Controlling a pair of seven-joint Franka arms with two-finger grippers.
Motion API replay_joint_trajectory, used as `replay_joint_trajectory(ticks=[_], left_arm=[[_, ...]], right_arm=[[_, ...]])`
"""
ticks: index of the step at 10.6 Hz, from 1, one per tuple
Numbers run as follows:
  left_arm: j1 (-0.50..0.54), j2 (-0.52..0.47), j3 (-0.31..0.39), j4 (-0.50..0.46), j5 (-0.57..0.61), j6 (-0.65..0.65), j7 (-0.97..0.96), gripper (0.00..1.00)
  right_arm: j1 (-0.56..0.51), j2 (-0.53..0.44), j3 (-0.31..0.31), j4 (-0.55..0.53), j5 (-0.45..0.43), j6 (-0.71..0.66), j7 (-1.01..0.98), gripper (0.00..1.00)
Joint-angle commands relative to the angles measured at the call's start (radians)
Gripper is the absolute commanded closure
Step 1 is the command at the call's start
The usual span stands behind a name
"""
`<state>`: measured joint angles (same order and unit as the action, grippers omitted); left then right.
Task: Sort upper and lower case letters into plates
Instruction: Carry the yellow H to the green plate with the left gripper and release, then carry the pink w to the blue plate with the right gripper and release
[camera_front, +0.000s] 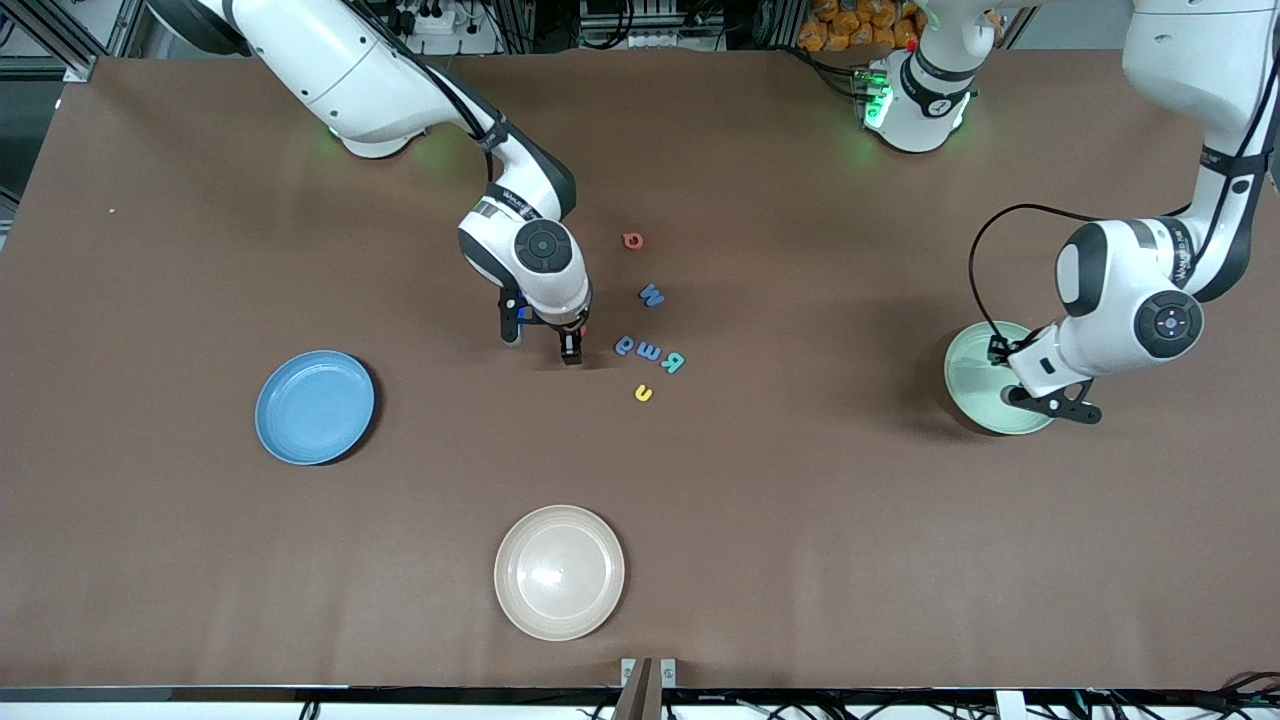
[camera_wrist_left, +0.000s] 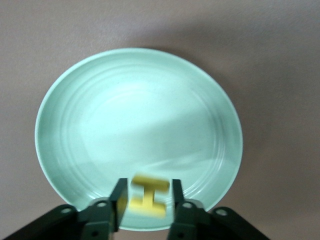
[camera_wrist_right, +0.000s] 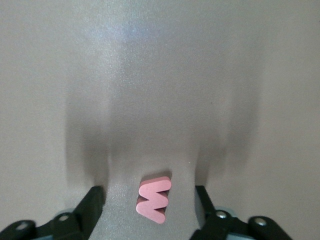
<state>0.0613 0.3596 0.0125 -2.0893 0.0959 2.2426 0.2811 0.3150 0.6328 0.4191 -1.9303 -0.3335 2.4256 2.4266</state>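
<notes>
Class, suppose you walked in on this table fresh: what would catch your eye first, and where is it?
Probably the left gripper over the mint green plate at the left arm's end of the table, a yellow H between its fingers. Next, the right gripper low over the table, straddling a pink letter beside the scattered letters mid-table.

Mint green plate partly covered by the left arm in the front view. Yellow letter H blurred between the left gripper's fingers. Right wrist view cuts off the right gripper at the frame edge.
</notes>
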Motion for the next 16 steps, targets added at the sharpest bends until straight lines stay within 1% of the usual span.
replay_joint_trajectory(ticks=[1, 2, 3, 4, 5, 6, 7, 8, 9, 10, 11, 12, 13, 14, 15, 16], left_arm=[[-0.008, -0.037, -0.003, -0.020, 0.010, 0.006, 0.010, 0.00], [-0.020, -0.047, -0.014, -0.011, 0.008, 0.006, 0.003, 0.00], [-0.050, -0.079, -0.079, -0.002, -0.002, 0.006, -0.012, 0.00], [-0.078, -0.086, -0.173, 0.029, -0.002, 0.006, -0.090, 0.00], [-0.134, -0.088, -0.230, 0.056, 0.001, 0.006, -0.158, 0.00], [-0.190, -0.080, -0.242, 0.075, -0.002, 0.006, -0.155, 0.00], [-0.252, -0.067, -0.276, 0.110, -0.027, 0.009, -0.170, 0.00], [-0.315, -0.023, -0.278, 0.164, -0.028, 0.009, -0.169, 0.00], [-0.368, 0.028, -0.278, 0.210, -0.031, 0.011, -0.175, 0.00], [-0.412, 0.074, -0.276, 0.256, -0.044, 0.015, -0.189, 0.00], [-0.457, 0.119, -0.276, 0.300, -0.053, 0.021, -0.203, 0.00], [-0.498, 0.168, -0.270, 0.346, -0.053, 0.026, -0.218, 0.00], [-0.536, 0.215, -0.266, 0.400, -0.051, 0.028, -0.230, 0.01], [-0.581, 0.261, -0.246, 0.443, -0.050, 0.029, -0.247, 0.04], [-0.624, 0.283, -0.218, 0.460, -0.050, 0.035, -0.258, 0.06], [-0.635, 0.301, -0.203, 0.462, -0.045, 0.048, -0.258, 0.07]], right_arm=[[-0.014, -0.002, 0.013, -0.018, -0.024, 0.023, 0.015, 0.45], [-0.014, -0.004, 0.013, -0.018, -0.024, 0.023, 0.012, 0.61], [-0.014, -0.004, 0.015, -0.018, -0.024, 0.023, -0.009, 0.74], [-0.014, -0.004, 0.015, -0.016, -0.024, 0.023, -0.015, 0.92], [-0.014, -0.004, 0.015, -0.018, -0.024, 0.023, -0.017, 1.00], [-0.016, -0.011, 0.017, -0.016, -0.024, 0.018, -0.035, 1.00], [-0.025, -0.021, 0.027, -0.015, -0.022, 0.007, -0.058, 1.00], [-0.060, -0.044, 0.053, -0.015, -0.021, -0.003, -0.098, 1.00], [-0.098, -0.068, 0.072, -0.003, -0.012, -0.070, -0.165, 1.00], [-0.150, -0.083, 0.104, 0.023, 0.014, -0.121, -0.248, 1.00], [-0.212, -0.106, 0.136, 0.039, 0.093, -0.161, -0.365, 1.00], [-0.238, -0.143, 0.133, 0.037, 0.140, -0.202, -0.476, 1.00], [-0.290, -0.166, 0.133, 0.040, 0.163, -0.250, -0.573, 1.00], [-0.356, -0.185, 0.133, 0.047, 0.183, -0.287, -0.689, 1.00], [-0.428, -0.202, 0.133, 0.045, 0.197, -0.343, -0.831, 1.00], [-0.488, -0.220, 0.130, 0.045, 0.227, -0.373, -0.957, 1.00]])
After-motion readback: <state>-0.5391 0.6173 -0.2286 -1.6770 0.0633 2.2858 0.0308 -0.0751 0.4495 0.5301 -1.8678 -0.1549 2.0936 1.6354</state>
